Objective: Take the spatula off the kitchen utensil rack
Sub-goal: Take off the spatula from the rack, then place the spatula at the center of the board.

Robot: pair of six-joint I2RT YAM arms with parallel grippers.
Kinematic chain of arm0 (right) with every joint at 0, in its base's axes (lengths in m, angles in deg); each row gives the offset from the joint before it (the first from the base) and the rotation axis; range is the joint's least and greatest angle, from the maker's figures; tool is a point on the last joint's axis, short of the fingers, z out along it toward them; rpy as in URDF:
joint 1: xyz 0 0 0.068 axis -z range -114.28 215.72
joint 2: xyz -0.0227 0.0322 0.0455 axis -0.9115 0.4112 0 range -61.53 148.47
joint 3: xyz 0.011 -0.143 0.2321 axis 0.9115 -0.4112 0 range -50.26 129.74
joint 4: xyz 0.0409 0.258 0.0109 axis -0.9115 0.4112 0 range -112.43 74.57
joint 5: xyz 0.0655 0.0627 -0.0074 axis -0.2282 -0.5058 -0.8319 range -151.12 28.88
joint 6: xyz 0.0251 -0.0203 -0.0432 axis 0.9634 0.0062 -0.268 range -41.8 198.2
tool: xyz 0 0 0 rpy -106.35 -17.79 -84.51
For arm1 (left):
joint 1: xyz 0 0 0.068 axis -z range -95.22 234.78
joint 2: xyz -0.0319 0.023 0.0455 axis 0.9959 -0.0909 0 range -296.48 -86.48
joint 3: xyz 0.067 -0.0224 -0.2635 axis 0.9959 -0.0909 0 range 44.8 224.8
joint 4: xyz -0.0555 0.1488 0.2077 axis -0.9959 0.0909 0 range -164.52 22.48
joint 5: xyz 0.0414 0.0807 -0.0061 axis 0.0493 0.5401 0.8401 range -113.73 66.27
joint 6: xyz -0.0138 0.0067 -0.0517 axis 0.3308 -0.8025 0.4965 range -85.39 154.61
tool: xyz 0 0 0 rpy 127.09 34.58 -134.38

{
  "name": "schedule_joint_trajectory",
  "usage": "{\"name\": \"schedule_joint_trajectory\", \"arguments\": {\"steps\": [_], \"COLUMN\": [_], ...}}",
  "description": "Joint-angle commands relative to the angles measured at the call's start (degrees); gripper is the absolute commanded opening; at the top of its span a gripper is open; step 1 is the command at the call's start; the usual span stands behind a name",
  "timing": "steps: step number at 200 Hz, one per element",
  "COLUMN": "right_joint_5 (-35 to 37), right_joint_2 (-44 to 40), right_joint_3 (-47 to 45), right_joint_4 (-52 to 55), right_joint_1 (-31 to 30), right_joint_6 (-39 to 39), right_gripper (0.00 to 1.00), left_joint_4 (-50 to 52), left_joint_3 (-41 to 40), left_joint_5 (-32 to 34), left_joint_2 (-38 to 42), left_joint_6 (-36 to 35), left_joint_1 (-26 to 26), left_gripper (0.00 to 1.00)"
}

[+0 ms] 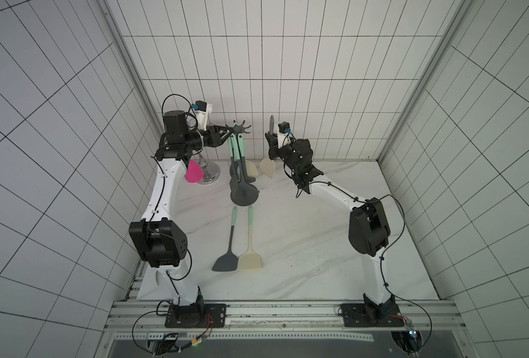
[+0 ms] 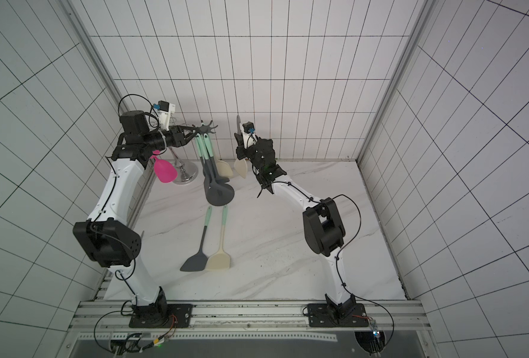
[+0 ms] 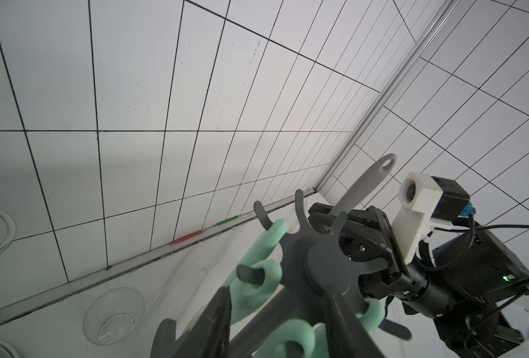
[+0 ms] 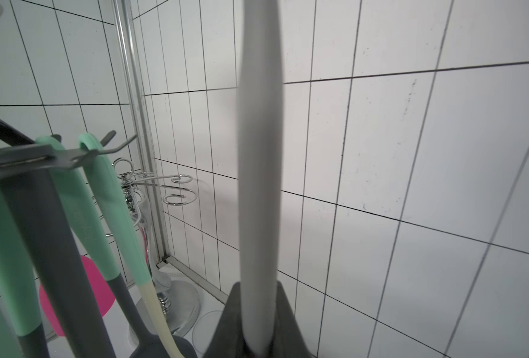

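The right gripper (image 1: 270,142) is pinching the grey handle of the spatula (image 1: 267,167) partway along its length, holding it nearly upright in the upper middle of both top views. The handle's end is pointing up and the cream blade is hanging below, clear of the counter (image 1: 303,241). The spatula is already off the hooks and is sitting just right of the kitchen utensil rack (image 1: 244,196), apart from it. At the rack's hook ring, left of centre, the left gripper (image 1: 228,131) is reaching in. In the left wrist view its fingers (image 3: 218,322) are standing spread with the rack's pole between them, not clamping it. Several mint-handled utensils (image 1: 237,148) are hanging from the hooks. The main risk, as I judge it, is the smooth handle sliding or swinging in the narrow pinch, since the blade's weight is hanging low. A leftward sweep could knock the hanging utensils, and a left finger catching a hook on withdrawal could tip the tall rack. Lowering the spatula carelessly could land it on the two spatulas (image 1: 238,262) lying on the counter.
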Motion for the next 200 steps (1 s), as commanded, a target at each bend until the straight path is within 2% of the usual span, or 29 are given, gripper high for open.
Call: {"name": "schedule_joint_trajectory", "arguments": {"steps": [1,28,65,91,141,169,200], "right_joint_5": [2.3,3.8,0.6,-4.5,-19.6,-22.5,-20.3], "right_joint_2": [-8.0,-17.5,-29.4,-35.2,-42.7,-45.7,-50.0], "right_joint_3": [-8.1,-18.5,-34.1,-41.8,-50.5,-52.2,-55.2], "right_joint_4": [-1.5,2.9,8.8,13.1,17.3,21.8,21.5], "right_joint_1": [1.1,1.7,2.1,2.1,2.1,2.1,2.1], "right_joint_6": [-2.4,-2.8,3.0,8.8,15.7,16.6,17.8], "right_gripper": [0.00,0.00,0.00,0.00,0.00,0.00,0.00], "left_joint_4": [2.9,1.7,-3.2,-9.5,-9.7,-8.1,-12.5], "left_joint_3": [-4.4,-8.7,-20.0,-27.7,-38.8,-49.4,-61.6], "left_joint_5": [3.0,7.9,21.6,19.5,17.1,23.2,31.4], "left_joint_2": [2.2,7.6,16.9,21.5,29.3,38.0,47.2], "left_joint_6": [0.5,0.5,5.6,11.3,10.7,7.7,8.0], "left_joint_1": [0.8,0.5,-1.5,-4.6,-3.9,2.8,18.1], "left_gripper": [0.50,0.52,0.57,0.58,0.58,0.57,0.57]}}
